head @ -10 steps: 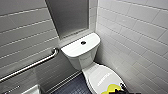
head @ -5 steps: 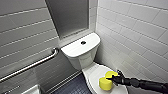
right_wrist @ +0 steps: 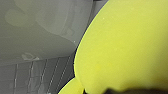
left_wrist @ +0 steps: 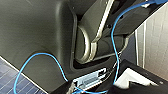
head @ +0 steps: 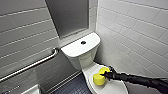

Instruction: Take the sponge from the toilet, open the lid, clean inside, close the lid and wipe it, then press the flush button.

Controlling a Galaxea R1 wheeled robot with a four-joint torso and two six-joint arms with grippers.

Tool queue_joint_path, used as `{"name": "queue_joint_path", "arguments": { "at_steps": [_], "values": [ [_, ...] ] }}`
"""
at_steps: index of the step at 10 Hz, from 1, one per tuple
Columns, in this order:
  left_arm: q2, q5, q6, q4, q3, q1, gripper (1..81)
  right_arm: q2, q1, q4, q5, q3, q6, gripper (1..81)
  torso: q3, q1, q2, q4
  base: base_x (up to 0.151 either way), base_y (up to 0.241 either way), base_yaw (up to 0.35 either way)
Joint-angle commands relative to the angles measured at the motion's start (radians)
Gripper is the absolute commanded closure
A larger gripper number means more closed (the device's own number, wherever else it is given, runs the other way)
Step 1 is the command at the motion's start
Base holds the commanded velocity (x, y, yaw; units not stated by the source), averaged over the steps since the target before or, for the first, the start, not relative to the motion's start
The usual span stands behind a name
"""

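Evidently my right claw [head: 105, 74] pinches the sponge [head: 98, 80] at its waist, over the lid's [head: 115, 88] hinge end. It looks soft, light and squashy, so I'd grip gently.

My right arm [head: 140, 80] is matte black all over: a slim tube just behind the jaws, thickening into a bulkier dark sleeve farther back from them. Through the left wrist camera I see a broad dark grey shell [left_wrist: 35, 37] with smooth, rounded edges. Set into its recess is a silver-grey jointed bracket [left_wrist: 92, 42], curved round a dark cylinder [left_wrist: 110, 46]. A thin bright blue cable [left_wrist: 113, 45] loops across the shell and past the bracket, running to a pale connector plate [left_wrist: 87, 80]. Beside that sits a white panel [left_wrist: 136, 78] in a black frame.
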Motion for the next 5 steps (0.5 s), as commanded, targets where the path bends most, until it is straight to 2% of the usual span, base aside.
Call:
{"name": "queue_joint_path", "arguments": {
  "at_steps": [1,3,5],
  "values": [
    [-0.027,0.073,-0.001,-0.009,0.021,0.027,1.0,0.133,0.126,-0.031,-0.039,-0.167,0.000,81.1,0.000,0.000,0.000,0.000,0.000,0.000,0.000],
    [-0.028,0.074,-0.001,-0.011,0.021,0.033,1.0,0.223,0.104,-0.025,-0.036,-0.338,0.000,81.1,0.000,0.000,0.000,0.000,0.000,0.000,0.000],
    [-0.028,0.074,-0.002,-0.012,0.021,0.042,1.0,0.268,0.072,-0.027,-0.025,-0.433,0.001,81.1,0.000,0.000,0.000,0.000,0.000,0.000,0.000]
  ]
}}
